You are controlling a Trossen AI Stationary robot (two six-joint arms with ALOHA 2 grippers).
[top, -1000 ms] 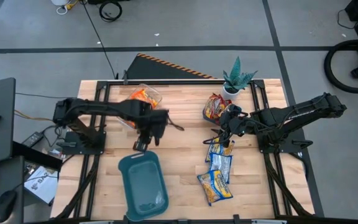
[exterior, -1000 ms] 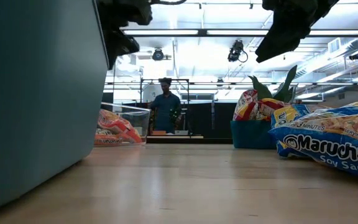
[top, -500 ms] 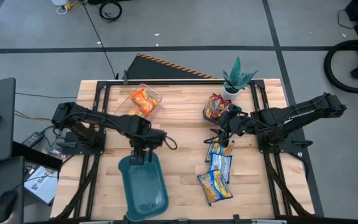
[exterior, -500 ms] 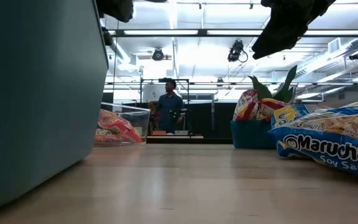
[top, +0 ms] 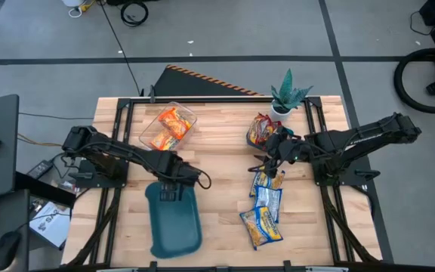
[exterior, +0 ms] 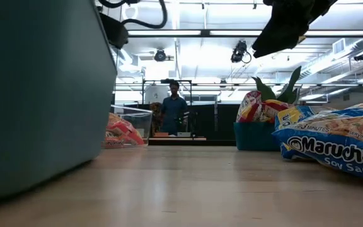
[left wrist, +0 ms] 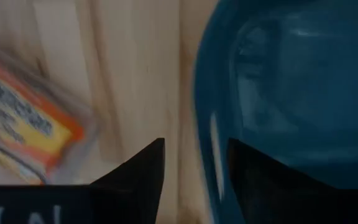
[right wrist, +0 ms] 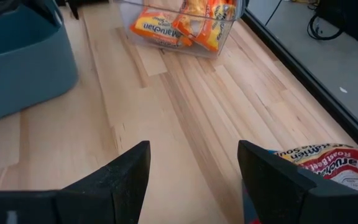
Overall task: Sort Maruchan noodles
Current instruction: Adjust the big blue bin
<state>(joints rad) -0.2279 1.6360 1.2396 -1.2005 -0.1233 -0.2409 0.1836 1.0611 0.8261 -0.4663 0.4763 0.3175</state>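
Several blue-and-yellow Maruchan packets (top: 266,198) (exterior: 333,142) lie flat on the table's right half. Red packets (top: 261,130) (right wrist: 334,165) sit in a small teal tray (exterior: 254,135). Orange packets fill a clear tub (top: 168,127) (right wrist: 179,25). A large empty teal tray (top: 176,227) (left wrist: 291,93) rests at near left. My left gripper (top: 174,189) (left wrist: 196,146) is open, low at this tray's far end. My right gripper (top: 269,162) (right wrist: 193,149) is open and hovers above the far end of the blue packets. My left gripper comes from above at the large teal tray's far rim (left wrist: 207,130). One finger (left wrist: 253,174) stands inside the tray and the other (left wrist: 145,168) outside it. I cannot tell whether either finger touches the rim. The tray sits flat on the table.
A potted plant (top: 288,94) stands at the far right edge, behind the red packets. Bare wood lies between the tub, the large tray and the blue packets. A person (exterior: 174,113) stands in the room beyond the table.
My left gripper has moved from beside the clear tub toward the table's near edge and down onto the large teal tray's far end. The tray has turned slightly and shifted a little.
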